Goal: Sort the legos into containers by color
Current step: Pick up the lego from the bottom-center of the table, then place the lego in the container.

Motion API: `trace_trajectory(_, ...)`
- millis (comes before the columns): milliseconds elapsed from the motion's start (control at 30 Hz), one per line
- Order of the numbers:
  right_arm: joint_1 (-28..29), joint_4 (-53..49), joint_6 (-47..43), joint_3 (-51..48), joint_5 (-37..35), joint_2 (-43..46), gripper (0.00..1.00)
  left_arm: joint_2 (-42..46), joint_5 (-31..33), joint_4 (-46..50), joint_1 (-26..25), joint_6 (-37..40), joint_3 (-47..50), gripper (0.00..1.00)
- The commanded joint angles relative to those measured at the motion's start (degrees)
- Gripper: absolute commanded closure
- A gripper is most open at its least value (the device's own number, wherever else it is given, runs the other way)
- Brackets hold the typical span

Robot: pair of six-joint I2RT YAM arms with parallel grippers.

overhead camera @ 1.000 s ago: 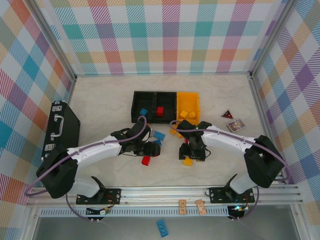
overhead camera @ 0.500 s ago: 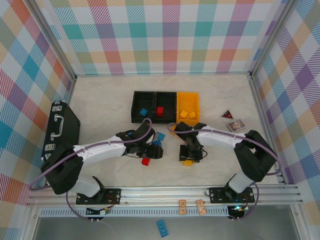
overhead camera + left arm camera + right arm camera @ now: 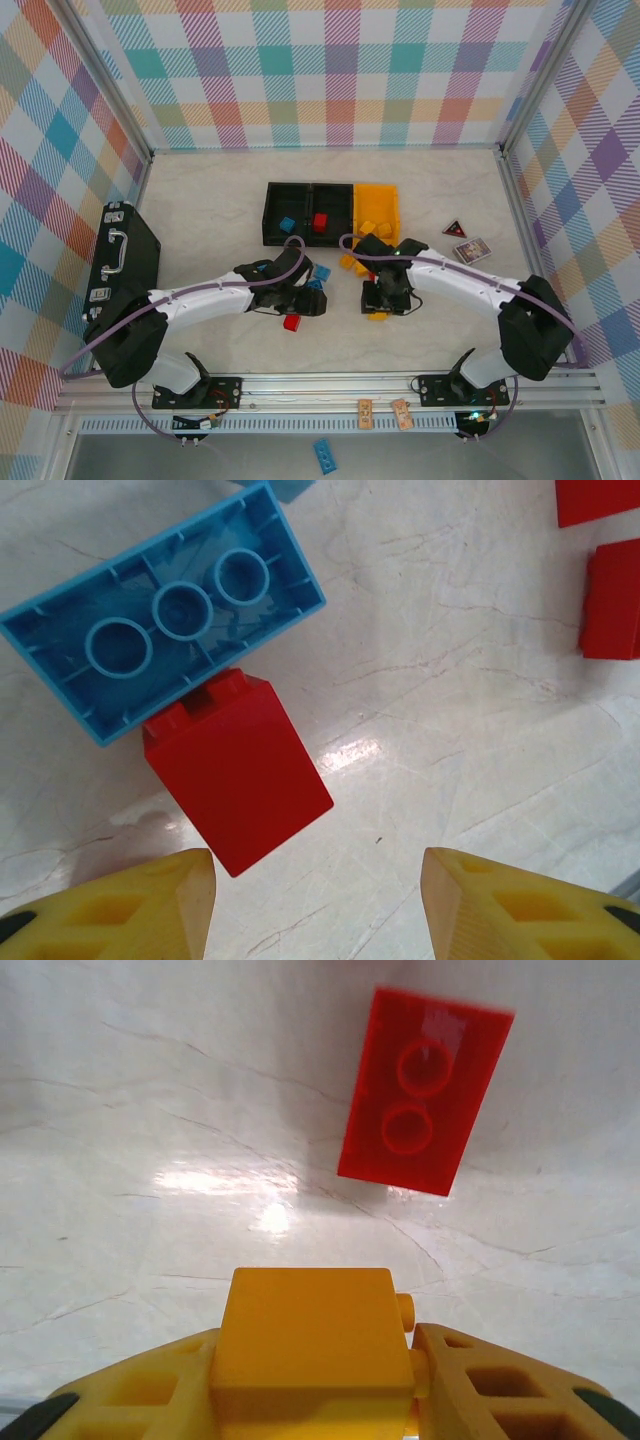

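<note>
My right gripper (image 3: 312,1390) is shut on a yellow brick (image 3: 310,1345), just above the table; in the top view this yellow brick (image 3: 378,314) sits under the right gripper (image 3: 381,303). A red brick (image 3: 425,1090) lies ahead of it. My left gripper (image 3: 315,900) is open and low over the table. A red brick (image 3: 238,770) lies just ahead of its left finger, touching an upside-down blue brick (image 3: 165,620). Two black bins (image 3: 287,212) (image 3: 331,208) and a yellow-orange bin (image 3: 376,205) stand in a row behind, holding a blue, a red and yellow bricks.
A black case with a handle (image 3: 125,255) lies at the left edge. Two small cards (image 3: 470,248) lie at the right. More red bricks (image 3: 610,600) sit right of the left gripper. A loose yellow brick (image 3: 347,262) lies before the yellow bin.
The left gripper has barely moved. The right gripper, holding the yellow brick, has shifted slightly toward the bins.
</note>
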State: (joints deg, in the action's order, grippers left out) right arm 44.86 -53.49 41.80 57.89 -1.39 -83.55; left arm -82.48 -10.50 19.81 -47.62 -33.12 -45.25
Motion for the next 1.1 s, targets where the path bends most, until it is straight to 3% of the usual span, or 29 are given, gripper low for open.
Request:
trace_trajectory(0,-2.0,-2.5,-4.4,4.3,-3.6,1.3,0.65,2.4,2.3,-1.5,-1.0,-1.8,-1.8,0.44)
trace_trajectory(200,-8.2,-0.2,-10.9,12.8,-5.6,-1.9,0.64,3.4,4.3,-1.5,-0.9,-2.1,-3.7,0.44)
trace_trajectory(467,-14.3,2.9,-15.8,26.1,-5.8,-13.2,0.64,3.8,5.9,-2.9,-0.9,-3.1,-5.2,0.44)
trace_trajectory(733,-18.4,1.4,-17.6,41.5,-6.4,-28.0,0.64,4.1,6.7,-1.5,-0.9,-3.1,-5.4,0.44)
trace_trajectory(1067,-20.4,-1.7,-18.1,53.6,-9.2,-38.7,0.63,4.3,7.6,-0.4,-1.0,-2.9,-5.1,0.43)
